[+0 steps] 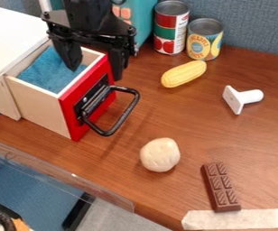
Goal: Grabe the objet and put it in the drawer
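The black WidowX 250 arm (86,14) enters from the top edge, its two-finger gripper (97,73) pointing down, fingers (118,63) spread apart.

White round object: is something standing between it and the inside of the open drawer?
Yes, the red front of the drawer and its black handle stand between the white round object and the inside.

Drawer front (84,108) red, drawer side (39,106) cream, handle (129,110) black. Cloth (48,72) blue. Fingers (73,56) black. Desk (117,162) brown, wood grain. Corn (183,74) yellow, kernel rows. Chocolate bar (220,187) dark brown, grid of blocks. Round lump (160,154) off-white. T-shaped piece (241,98) white. Tall can (170,29): red, green, white bands. Short can (204,40): blue and yellow label. Tape (235,219) cream. Back panel (256,22) grey-blue, speckled.
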